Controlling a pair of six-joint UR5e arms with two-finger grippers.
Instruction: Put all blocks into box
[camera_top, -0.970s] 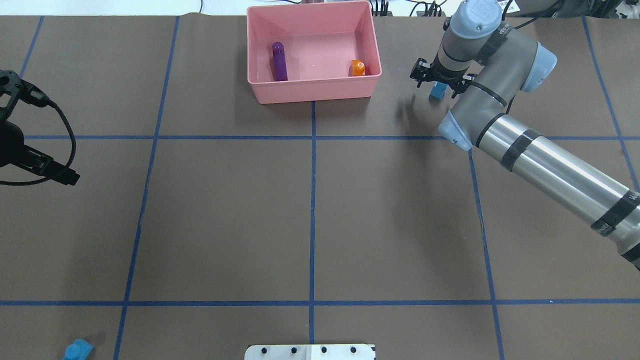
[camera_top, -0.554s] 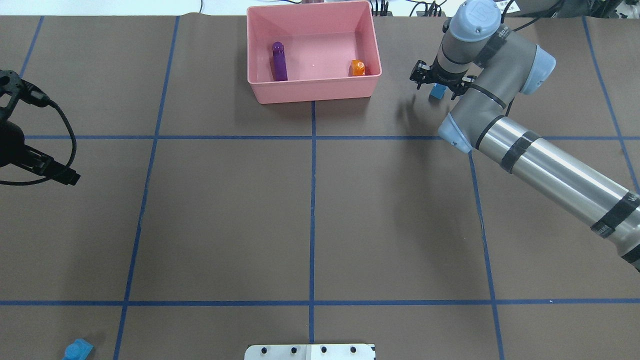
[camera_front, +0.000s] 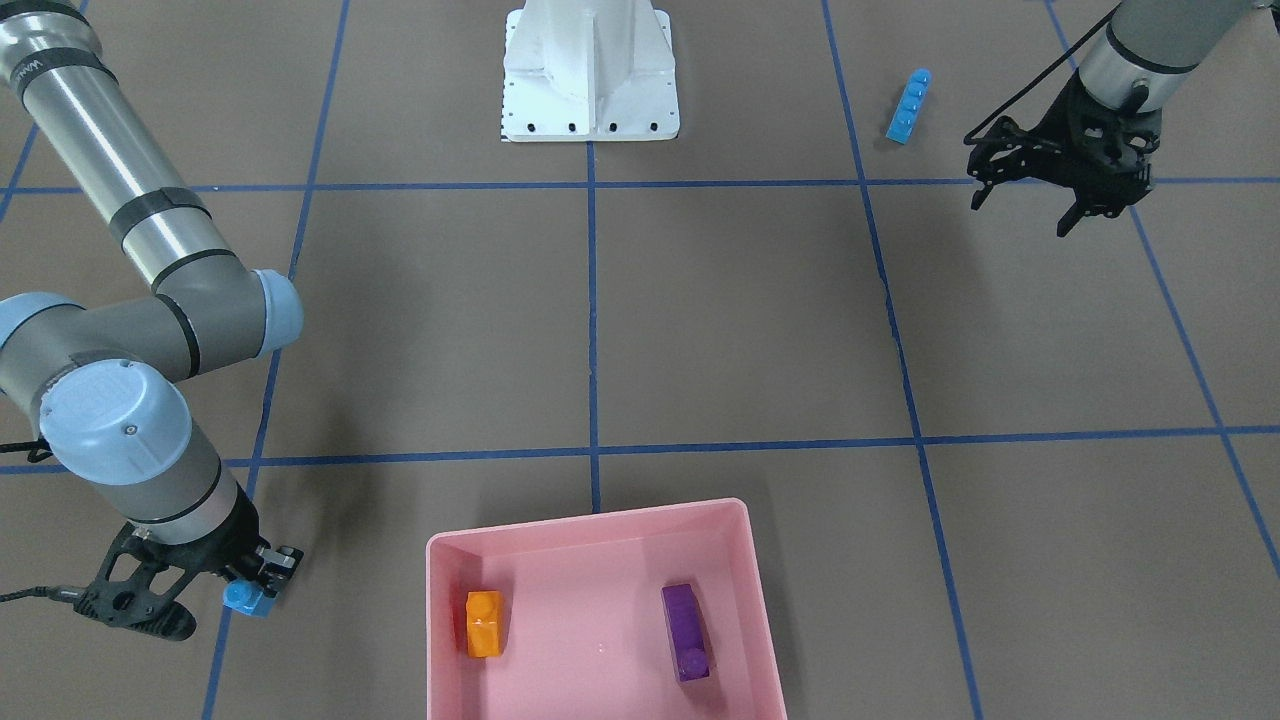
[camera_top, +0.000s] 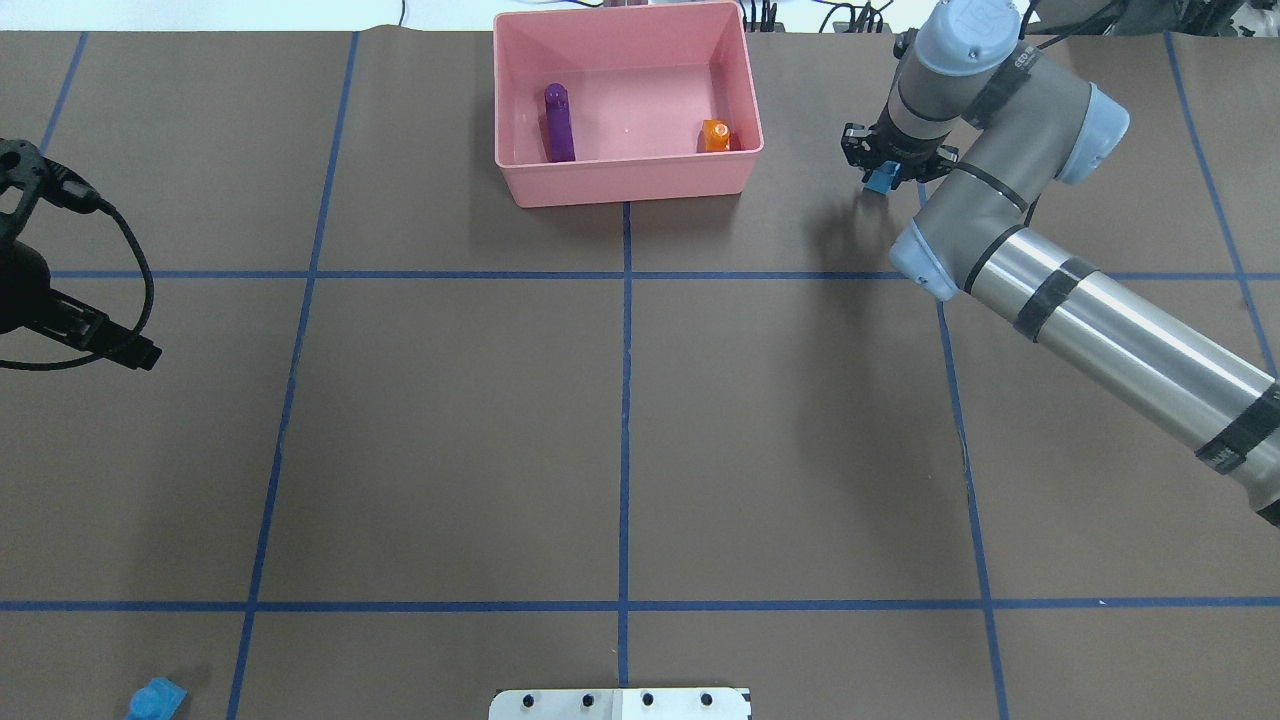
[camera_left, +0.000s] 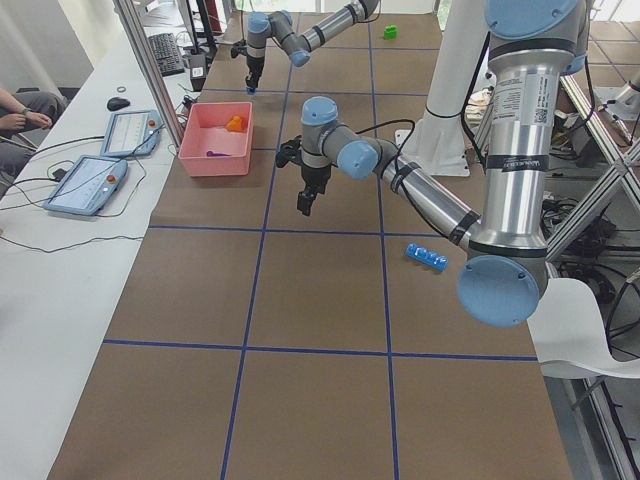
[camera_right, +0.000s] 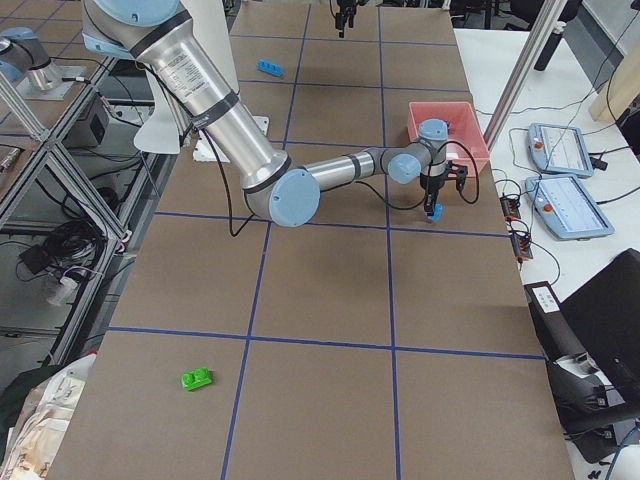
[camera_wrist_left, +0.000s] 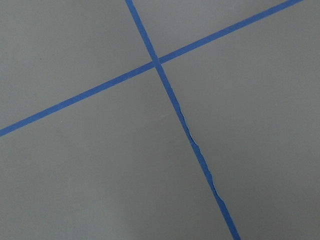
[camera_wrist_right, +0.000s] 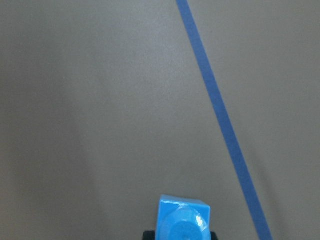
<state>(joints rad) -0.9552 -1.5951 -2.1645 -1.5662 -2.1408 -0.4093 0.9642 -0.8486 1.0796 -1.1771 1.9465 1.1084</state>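
My right gripper (camera_top: 882, 172) is shut on the small blue block (camera_top: 880, 181) just right of the box, low over the table. The right wrist view shows that block (camera_wrist_right: 183, 220) between the finger ends. The pink box (camera_top: 625, 186) stands at the far middle and holds the purple block (camera_top: 558, 122) and the orange block (camera_top: 715, 135). The long blue block (camera_front: 908, 105) lies near my left gripper (camera_front: 1022, 210), which hangs open and empty over the table. The green block (camera_right: 196, 379) lies far off on my right side of the table.
The white robot base (camera_front: 590, 70) stands at the table's near edge. Blue tape lines (camera_top: 625, 400) divide the brown table cover. The left wrist view shows only table cover and a tape crossing (camera_wrist_left: 157, 62). Tablets and an operator (camera_left: 30, 105) are beyond the far edge.
My right gripper's fingers have closed in around the small blue block, and the wrist has shifted slightly right. The left arm has not moved.
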